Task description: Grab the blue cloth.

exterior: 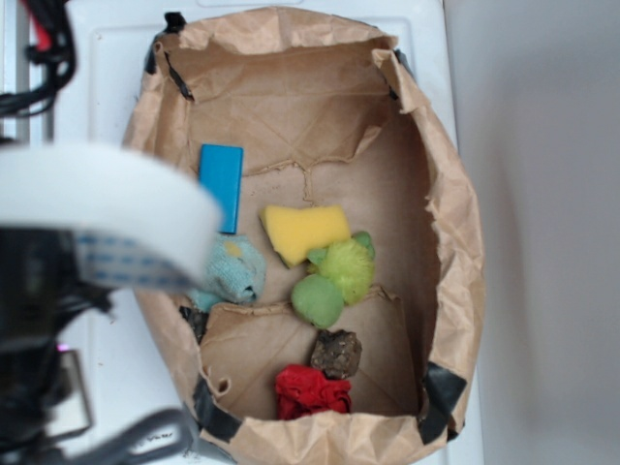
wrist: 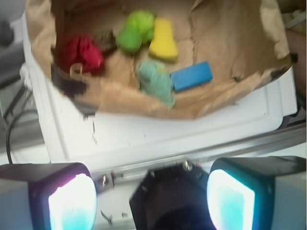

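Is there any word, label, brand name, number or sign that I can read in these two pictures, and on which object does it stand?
None: no readable text in either view.
The blue cloth, blue block, yellow sponge and paper bag show no print.
The white band near the exterior camera is too blurred to tell.
The gripper pads glow, unmarked.

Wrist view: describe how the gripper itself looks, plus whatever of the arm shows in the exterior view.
The gripper has two dark, boxy fingers with rounded, glossy pale pads glowing cyan, one edged magenta. A black mount with small screws sits between them. In the exterior view the arm is a blurred black body with a broad white band, and black and red cables run above it.
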`<state>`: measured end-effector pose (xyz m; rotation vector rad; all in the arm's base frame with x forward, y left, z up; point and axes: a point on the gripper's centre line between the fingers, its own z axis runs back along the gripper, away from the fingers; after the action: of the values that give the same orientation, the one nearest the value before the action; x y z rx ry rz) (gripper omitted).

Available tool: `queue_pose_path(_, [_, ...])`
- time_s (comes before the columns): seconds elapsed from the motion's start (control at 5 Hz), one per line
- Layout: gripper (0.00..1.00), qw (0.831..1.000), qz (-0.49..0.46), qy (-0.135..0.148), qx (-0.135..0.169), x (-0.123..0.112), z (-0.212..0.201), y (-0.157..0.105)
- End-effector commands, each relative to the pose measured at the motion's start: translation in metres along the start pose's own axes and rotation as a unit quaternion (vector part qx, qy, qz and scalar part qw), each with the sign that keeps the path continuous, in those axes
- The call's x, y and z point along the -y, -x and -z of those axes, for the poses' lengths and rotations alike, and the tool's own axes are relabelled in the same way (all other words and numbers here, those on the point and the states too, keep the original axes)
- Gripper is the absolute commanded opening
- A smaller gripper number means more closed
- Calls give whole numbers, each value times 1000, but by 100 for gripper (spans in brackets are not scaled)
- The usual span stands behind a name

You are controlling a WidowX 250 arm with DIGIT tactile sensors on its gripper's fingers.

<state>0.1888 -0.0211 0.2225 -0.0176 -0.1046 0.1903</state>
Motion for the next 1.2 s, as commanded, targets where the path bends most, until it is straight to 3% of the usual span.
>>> queue_pose_path(0.0, [100,999,-35,0,20,-24,19,-64])
queue_pose_path(0.4, [100,999,38,0,9,-45,72,-83])
queue_pose_path(0.8, [100,994,103,-32,5,-30,100,-66])
queue_pose_path(1.0, [100,994,103,-32,5,-30,100,-66])
